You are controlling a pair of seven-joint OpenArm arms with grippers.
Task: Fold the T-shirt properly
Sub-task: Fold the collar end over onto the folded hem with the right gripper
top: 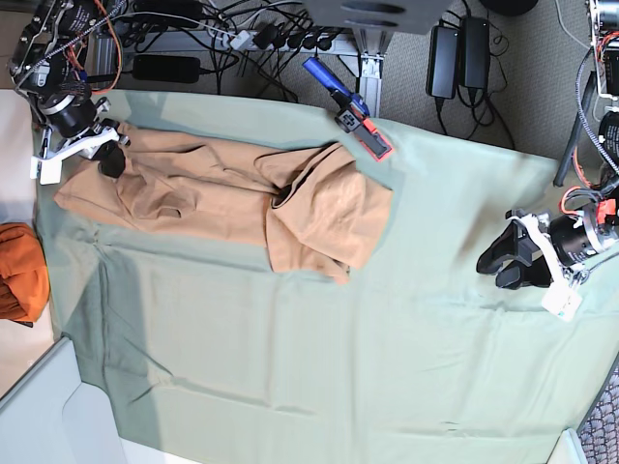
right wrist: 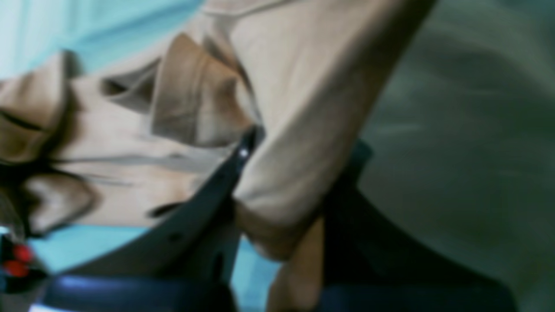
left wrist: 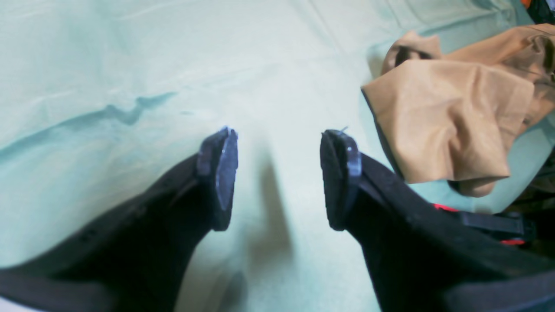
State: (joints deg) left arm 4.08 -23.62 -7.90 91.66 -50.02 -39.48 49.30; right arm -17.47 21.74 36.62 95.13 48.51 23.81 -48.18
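While the left gripper (top: pixel 503 261) hangs with its jaws spread wide and nothing between them at the right edge of the base view, the right gripper (top: pixel 111 155) at the upper left has its jaws pinched on the T-shirt (top: pixel 242 198). The peach-tan garment stretches in a long crumpled band from that gripper across the upper middle of the frame, lying on the pale green sheet (top: pixel 319 358). Its right end bulges into a wider folded mass with one corner pointing down toward the frame's centre. That end lies well apart from the open left gripper, with bare sheet between.

In the left wrist view the two dark fingers (left wrist: pixel 217 177) stand apart over the sheet (left wrist: pixel 130 65), and a rumpled corner of the shirt (left wrist: pixel 451 125) sits at the upper right, clear of the pads.

The right wrist view, blurred, shows a thick fold of the shirt (right wrist: pixel 299 130) pressed between the gripper (right wrist: pixel 295 173) fingers, the rest bunched toward the left of the frame.

An orange cloth bundle (top: pixel 19 271) rests at the left edge of the base view, off the sheet.
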